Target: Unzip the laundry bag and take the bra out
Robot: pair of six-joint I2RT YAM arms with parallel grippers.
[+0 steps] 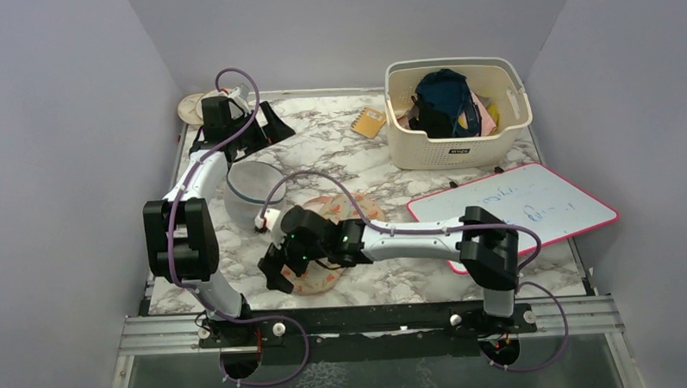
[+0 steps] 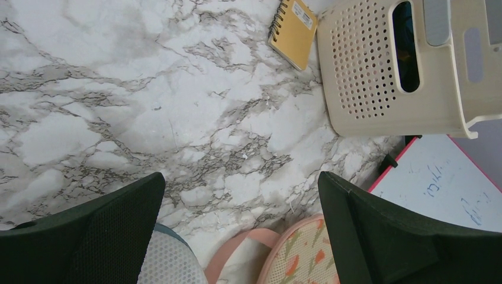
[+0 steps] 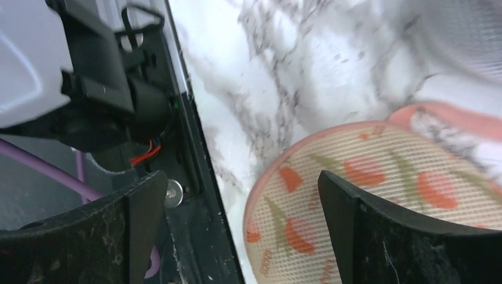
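Peach laundry bag [image 3: 367,195] weave, wrist-only

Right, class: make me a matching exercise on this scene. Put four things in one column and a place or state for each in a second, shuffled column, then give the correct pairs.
Column one
1. small yellow spiral-bound notepad
2. cream perforated plastic basket
3. pink-edged white whiteboard
4. flat peach fabric laundry bag with pink edging

Column two
A. holds dark blue clothing
B. bears blue writing
C. is printed with orange-red flowers
D. lies just left of the basket

Pairs: 1-D, 2-A, 3-B, 4-C
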